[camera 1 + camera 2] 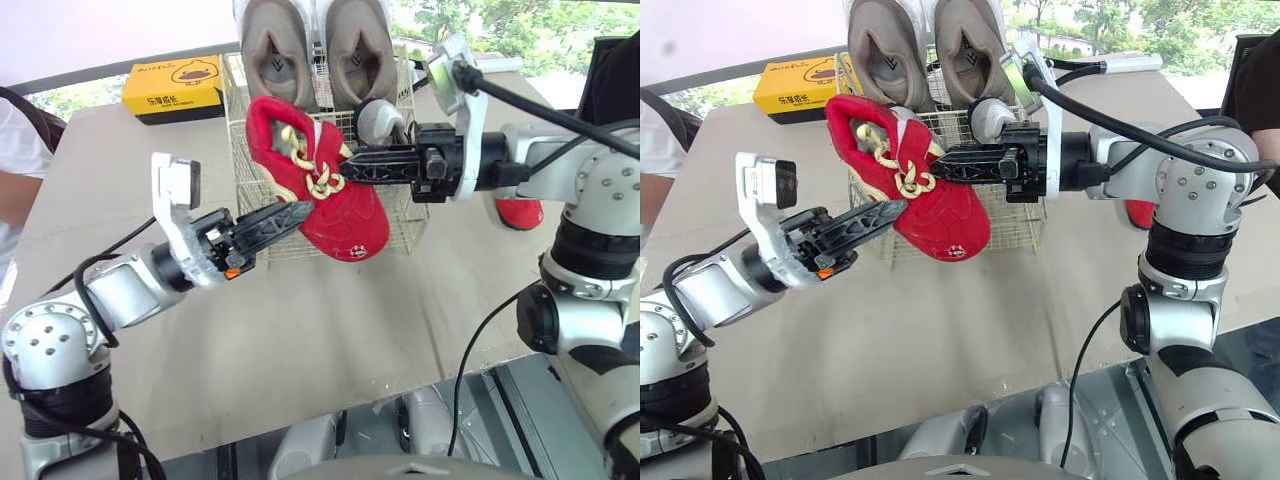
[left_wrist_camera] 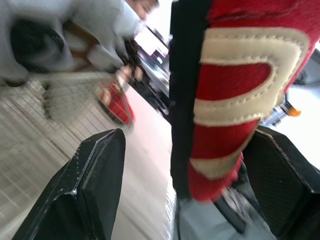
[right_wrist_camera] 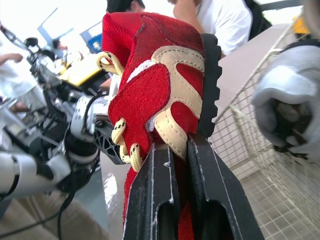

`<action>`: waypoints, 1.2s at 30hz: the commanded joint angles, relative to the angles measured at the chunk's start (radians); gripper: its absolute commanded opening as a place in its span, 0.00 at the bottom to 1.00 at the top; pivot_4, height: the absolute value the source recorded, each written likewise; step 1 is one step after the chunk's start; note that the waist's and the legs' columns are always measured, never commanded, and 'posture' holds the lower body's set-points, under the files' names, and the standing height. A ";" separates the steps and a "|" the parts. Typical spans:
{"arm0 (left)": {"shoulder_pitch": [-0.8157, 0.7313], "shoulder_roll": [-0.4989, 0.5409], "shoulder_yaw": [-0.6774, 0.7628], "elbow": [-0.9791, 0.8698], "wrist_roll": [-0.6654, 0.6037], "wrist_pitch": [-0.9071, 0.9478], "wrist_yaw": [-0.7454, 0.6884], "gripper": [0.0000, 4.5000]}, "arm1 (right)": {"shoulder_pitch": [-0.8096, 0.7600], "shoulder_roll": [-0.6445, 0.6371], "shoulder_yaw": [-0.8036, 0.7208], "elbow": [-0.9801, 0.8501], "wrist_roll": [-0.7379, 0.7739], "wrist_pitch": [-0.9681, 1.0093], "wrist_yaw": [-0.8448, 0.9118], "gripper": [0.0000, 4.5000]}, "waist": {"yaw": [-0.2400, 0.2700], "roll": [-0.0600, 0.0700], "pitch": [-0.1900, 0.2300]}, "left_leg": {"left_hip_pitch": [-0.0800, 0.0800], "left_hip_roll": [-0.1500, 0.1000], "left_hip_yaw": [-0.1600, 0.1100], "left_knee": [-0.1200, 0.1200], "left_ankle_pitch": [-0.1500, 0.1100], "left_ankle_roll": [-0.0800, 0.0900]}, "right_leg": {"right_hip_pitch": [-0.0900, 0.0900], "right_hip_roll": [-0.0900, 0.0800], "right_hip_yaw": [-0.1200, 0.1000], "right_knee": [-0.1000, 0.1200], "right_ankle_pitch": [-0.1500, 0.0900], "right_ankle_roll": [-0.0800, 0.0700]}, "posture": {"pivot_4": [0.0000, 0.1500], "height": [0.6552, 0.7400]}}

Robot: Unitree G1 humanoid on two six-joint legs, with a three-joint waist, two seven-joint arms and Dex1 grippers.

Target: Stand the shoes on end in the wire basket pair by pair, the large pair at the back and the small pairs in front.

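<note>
Red shoe (image 1: 335, 210), cream trim and laces: held in the air before the basket (image 1: 398, 215), collar up and toe down at a slant. Whether it hangs over the front wall or short of it cannot be told. Right gripper (image 1: 350, 168): arm reaches across level from the right, with its fingers closed flat on the shoe's side wall by the laces, as the right wrist view shows plainly. Left gripper (image 1: 300, 212): forearm rises from the lower left, tips just beside the shoe's lower edge. Its fingers stand wide apart and grip nothing. The left wrist view has the shoe's black sole and red side between them, and contact is not clear. Grey pair (image 1: 275, 55): large, on end at the back of the basket, with the tops cut off by the frame. Small grey shoe (image 1: 378, 122): in the basket's right side, partly hidden by the right gripper. Second red shoe (image 1: 520, 212): on the table (image 1: 300, 340), mostly behind the right forearm. Yellow box (image 1: 175, 88): at the far left of the table. Person (image 1: 15, 150): white shirt, cut off at the left edge.
</note>
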 commanded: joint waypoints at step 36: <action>-0.181 0.070 -0.280 0.541 1.289 -0.988 -0.961 0.14 | 0.860 -0.354 -0.101 -0.630 -0.176 -0.844 0.120 0.81 | 0.030 0.001 -0.001 | 0.002 -0.001 0.001 -0.001 0.000 0.001 | 0.001 0.002 -0.001 -0.004 0.003 0.001 | 1.00 1.00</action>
